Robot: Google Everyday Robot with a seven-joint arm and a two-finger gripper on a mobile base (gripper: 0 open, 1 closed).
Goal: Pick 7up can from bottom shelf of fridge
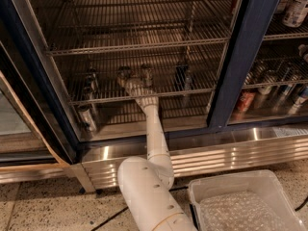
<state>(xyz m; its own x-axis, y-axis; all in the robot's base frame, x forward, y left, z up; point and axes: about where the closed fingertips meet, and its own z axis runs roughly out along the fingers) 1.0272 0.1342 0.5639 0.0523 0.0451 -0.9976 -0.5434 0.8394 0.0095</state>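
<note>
Chrome wire of the bottom shelf (192,90) in the fridge (243,57) carries the 7up can (124,73), which stands upright left of the middle. Another small can (146,74) stands just to its right and a dark can (183,76) farther right. The white arm (154,143) reaches in over the front rail, and the hand (134,84) sits at the 7up can; whether it is apart or together I cannot tell.

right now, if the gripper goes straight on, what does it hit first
The 7up can, unless it is already between the gripper's fingers, which I cannot tell; another can stands close beside it, so depth leaves doubt.
</note>
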